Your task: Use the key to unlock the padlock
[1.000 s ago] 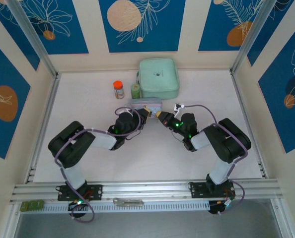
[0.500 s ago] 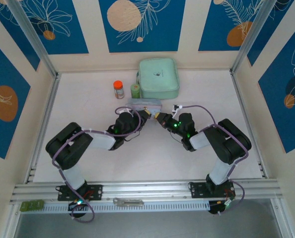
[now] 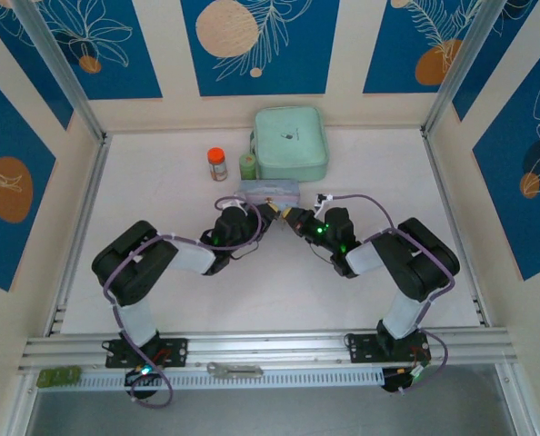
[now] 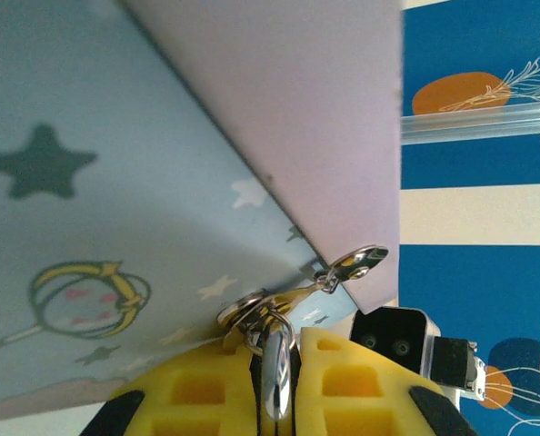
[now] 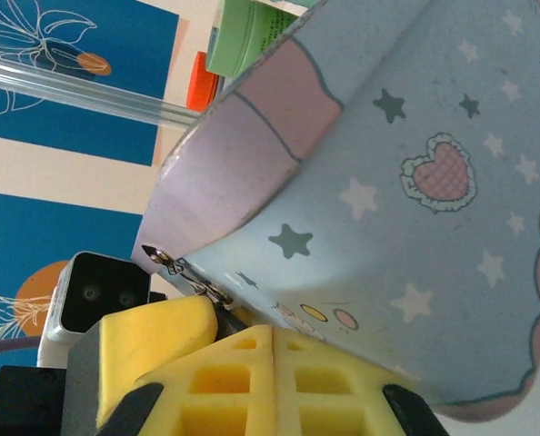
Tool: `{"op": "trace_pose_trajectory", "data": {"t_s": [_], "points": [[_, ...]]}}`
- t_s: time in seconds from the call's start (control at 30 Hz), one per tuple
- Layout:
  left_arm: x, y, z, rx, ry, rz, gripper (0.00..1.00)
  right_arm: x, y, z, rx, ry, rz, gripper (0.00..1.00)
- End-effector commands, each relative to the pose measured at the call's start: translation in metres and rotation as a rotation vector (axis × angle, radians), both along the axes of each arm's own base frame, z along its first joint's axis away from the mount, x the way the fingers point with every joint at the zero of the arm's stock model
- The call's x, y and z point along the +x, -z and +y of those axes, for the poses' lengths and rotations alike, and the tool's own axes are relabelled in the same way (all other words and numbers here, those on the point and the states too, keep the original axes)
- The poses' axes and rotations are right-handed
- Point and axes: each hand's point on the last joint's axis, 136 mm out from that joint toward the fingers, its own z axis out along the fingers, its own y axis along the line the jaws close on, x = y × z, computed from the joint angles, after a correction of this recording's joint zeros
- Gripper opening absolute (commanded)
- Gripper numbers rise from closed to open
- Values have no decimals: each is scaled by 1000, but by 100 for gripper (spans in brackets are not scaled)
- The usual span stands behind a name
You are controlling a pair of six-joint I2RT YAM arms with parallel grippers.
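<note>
The unlocking is partway along but not finished. The left hand [image 4: 276, 341] is staying narrow, pinching what looks to be the small metal padlock [image 4: 276, 381] edge-on between its yellow pads. It is working right at the front edge of the pale blue rectangular tin box [image 4: 115, 227], which is resting on the white worktop [image 3: 161, 227]. The tin's metal clasp with brassy glints [image 4: 250, 314] is hanging at that edge, just above the fingertips. Whether the key is sitting in the keyhole I cannot tell, and nothing is showing the shackle sprung. The right hand [image 5: 272, 338] is fully closed in front of the tin, pointing at the left fingertips, holding nothing I can make out. Turning the key and freeing the shackle are remaining. Against a second ago, the right hand is sitting slightly closer to the left one, and the tin is lying where it was.
</note>
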Motion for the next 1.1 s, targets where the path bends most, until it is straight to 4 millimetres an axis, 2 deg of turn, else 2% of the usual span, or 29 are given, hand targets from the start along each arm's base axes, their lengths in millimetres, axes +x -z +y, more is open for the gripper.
{"op": "trace_pose_trajectory", "data": {"t_s": [0.0,0.1,0.13,0.27,0.43,0.57,0.67,0.77,0.9,1.0,1.07], "points": [[-21,-30,-33,-89,152,-34,0,-13,-26,24,6,-148,-123,0],[-20,-32,-26,-77,164,-26,0,-25,-27,21,-22,-240,-156,0],[-20,-32,-24,-72,170,-24,0,-30,-28,19,-23,-262,-157,3],[-17,-30,-15,-57,197,-36,0,-44,-33,11,-64,-323,-156,25],[-15,-27,-12,-66,228,-39,0,-55,-43,4,-124,-400,-175,40],[-13,-31,-14,-71,236,-51,0,-56,-39,-1,-101,-435,-162,42],[-11,-31,-15,-73,239,-50,0,-59,-36,2,-72,-481,-164,40],[-10,-28,-14,-69,235,-38,0,-58,-26,1,-116,-481,-162,39],[-9,-20,-11,-37,229,-1,0,-56,-11,-11,-364,-416,-177,42],[-10,-17,-9,-13,223,16,0,-58,-15,-15,-553,-417,-214,44],[-9,-16,-8,-6,222,24,0,-60,-15,-15,-620,-442,-228,43]]}}
